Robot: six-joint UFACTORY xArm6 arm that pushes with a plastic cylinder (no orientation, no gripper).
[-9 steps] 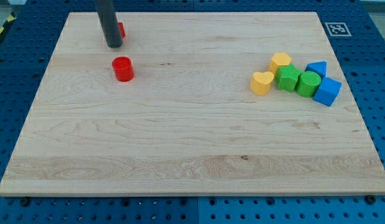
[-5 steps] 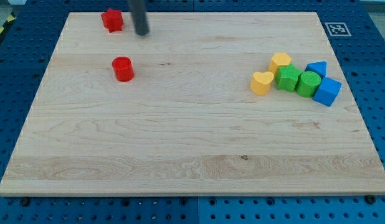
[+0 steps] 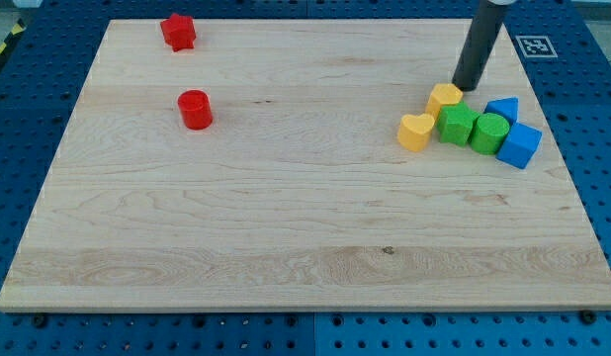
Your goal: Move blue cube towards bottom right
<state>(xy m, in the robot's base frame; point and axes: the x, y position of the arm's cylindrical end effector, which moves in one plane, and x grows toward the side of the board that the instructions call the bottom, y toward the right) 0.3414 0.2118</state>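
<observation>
On the wooden table (image 3: 286, 247), the blue cube (image 3: 520, 145) sits nearest at the right of the frame, touching a green cylinder (image 3: 489, 133). Just beyond lie a green block (image 3: 457, 126), a yellow heart (image 3: 416, 132), a yellow block (image 3: 445, 98) and a blue triangular block (image 3: 503, 109). My tip (image 3: 468, 86) stands just above the yellow block, holding nothing. Two red blocks, a cylinder (image 3: 195, 109) and a star-like piece (image 3: 177, 31), sit upper left.

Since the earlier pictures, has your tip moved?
Yes. My tip went toward the view's right, away from the red cylinder, and now stands just above the yellow block.
</observation>
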